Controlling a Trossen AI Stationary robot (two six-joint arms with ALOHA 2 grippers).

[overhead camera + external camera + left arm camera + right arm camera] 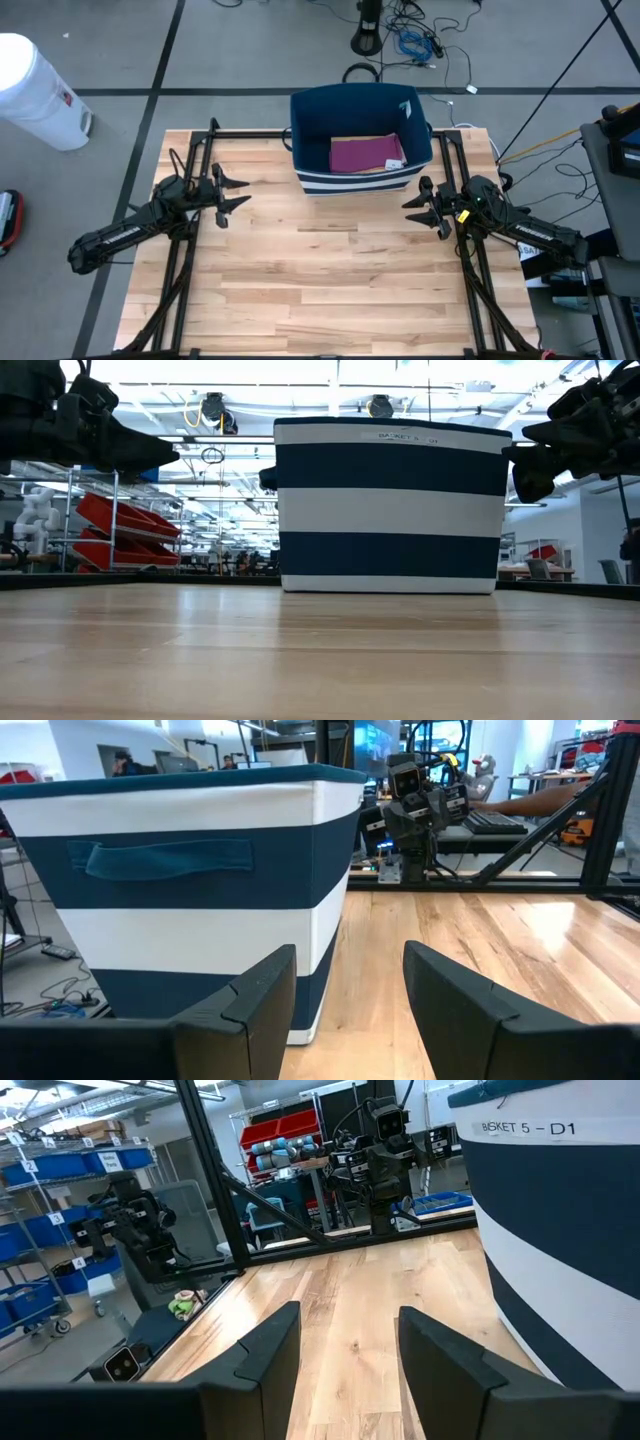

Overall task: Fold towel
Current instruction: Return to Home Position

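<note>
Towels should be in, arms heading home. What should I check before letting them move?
1. Purple towel inside the bin: ok, it lies flat on the bottom.
2. Anything under it: cannot tell.
3. Left gripper open and empty: ok.
4. Right gripper open and empty: ok.
5. Both grippers apart from the bin's walls: ok, one on each side, raised off the table.
6. No towel left on the table: ok in the high view.
</note>
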